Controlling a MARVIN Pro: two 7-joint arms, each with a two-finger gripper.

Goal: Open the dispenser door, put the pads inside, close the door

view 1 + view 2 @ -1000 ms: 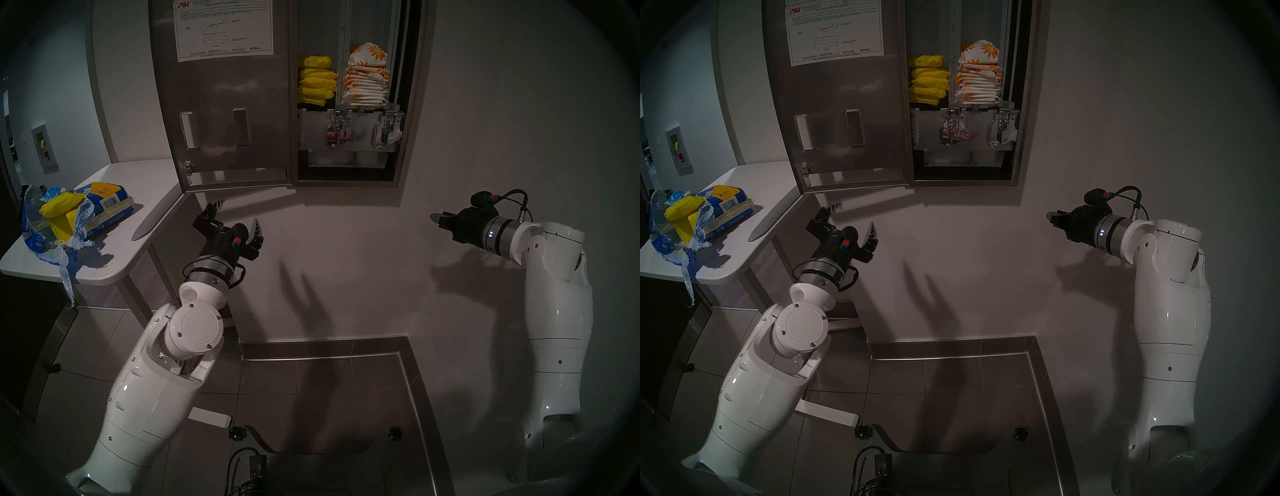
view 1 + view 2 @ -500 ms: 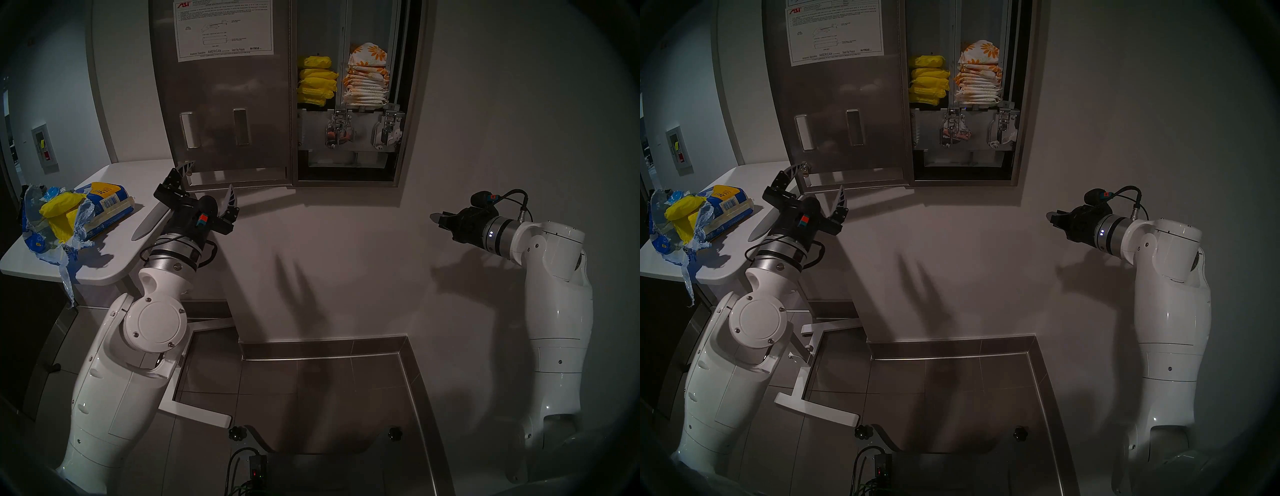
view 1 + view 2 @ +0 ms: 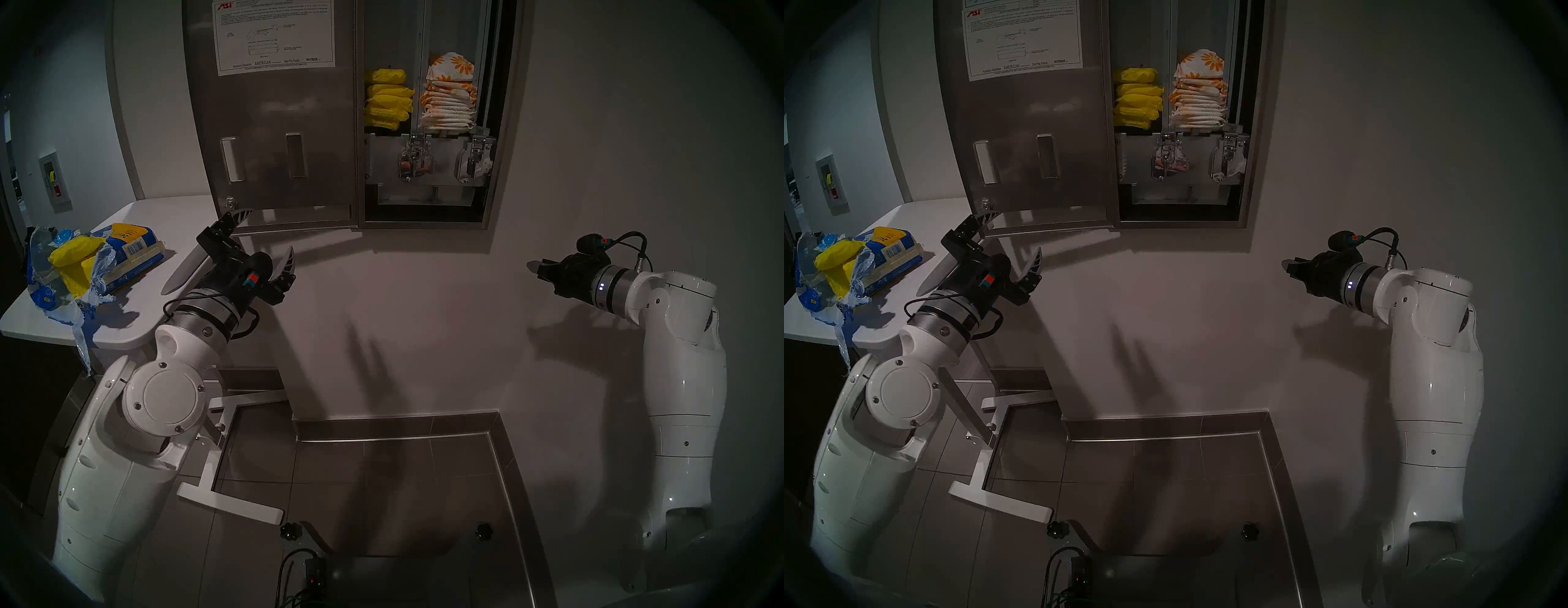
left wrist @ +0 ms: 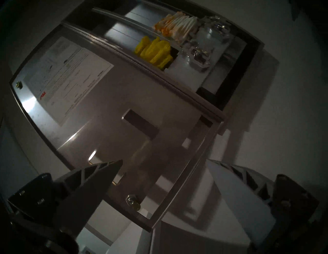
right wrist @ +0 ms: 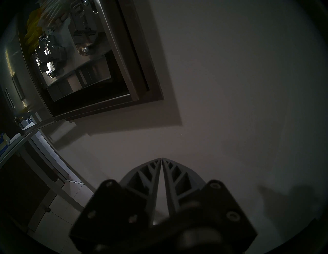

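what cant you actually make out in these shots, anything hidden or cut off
- Dispenser door: top cut off by the head views' upper edge; its front faces away.
- Instruction sheet: print too small to read.
- Torn blue pack on the table: crumpled plastic hides how many yellow pads remain.
- Left gripper: whether its upper fingertip touches the door's lower edge.
- Right wrist view: dim; dispenser interior hardly legible.

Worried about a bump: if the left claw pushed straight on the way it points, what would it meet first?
Probably the open dispenser door: the left claw, jaws wide, points at the door's lower corner near the lock. Depth is unclear.
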